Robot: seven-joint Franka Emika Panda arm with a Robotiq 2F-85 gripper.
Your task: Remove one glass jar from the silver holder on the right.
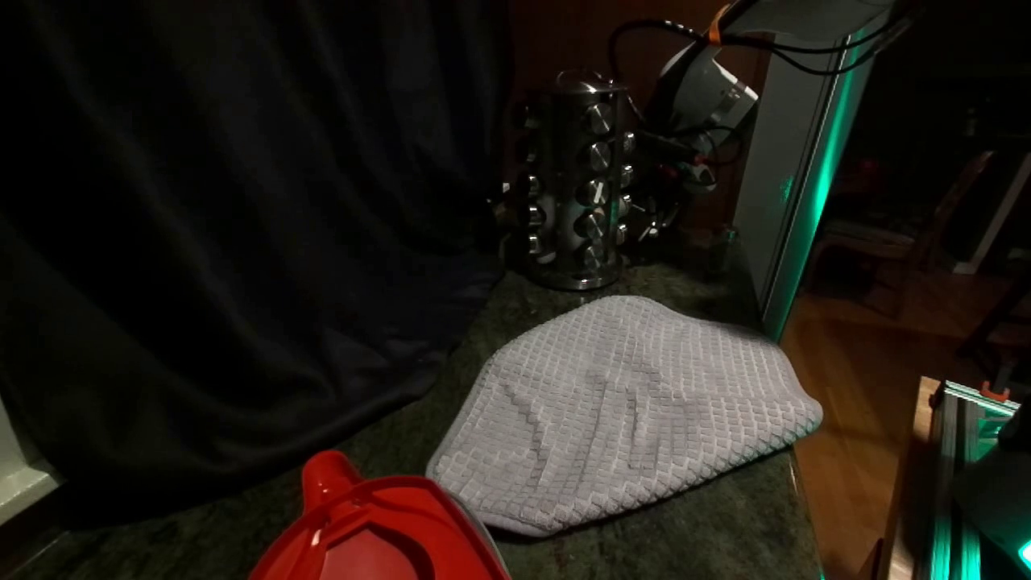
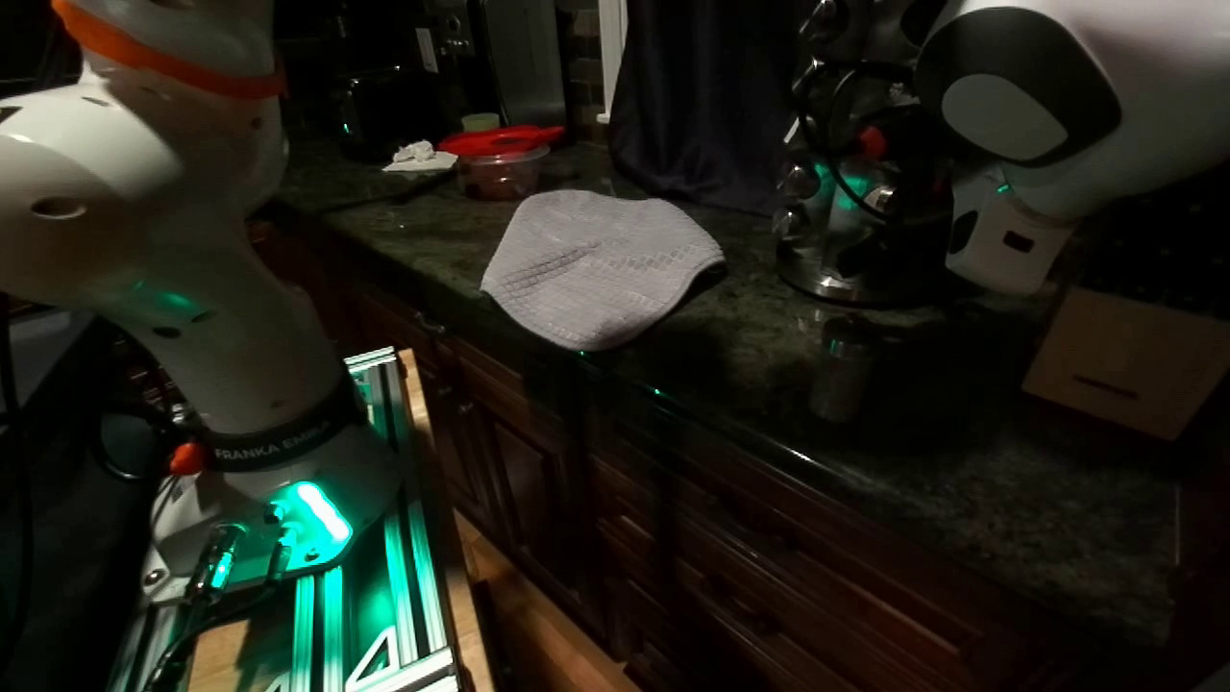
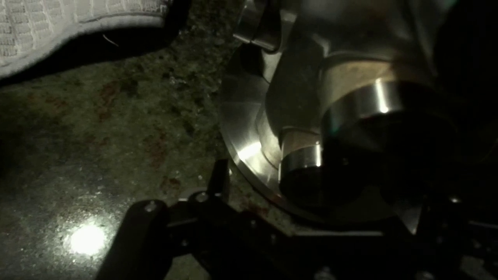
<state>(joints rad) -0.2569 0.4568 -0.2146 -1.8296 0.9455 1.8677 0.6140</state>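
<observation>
Jar [image 3: 358,76] in holder [image 3: 249,149], near spread hand [image 3: 323,184]

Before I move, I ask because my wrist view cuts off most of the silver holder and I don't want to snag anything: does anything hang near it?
Observer: Yes, a black curtain hangs to the left of the silver holder as both exterior views show it; whether they touch, I cannot tell.
Operator: And higher up, out of my sight?
Observer: In an exterior view, five jars sit one above another, silver caps facing that camera.
Operator: I see an edge of the grey cloth at my top left. What lies past it?
Observer: A container with a red lid, on the far side of the grey cloth from the silver holder.
</observation>
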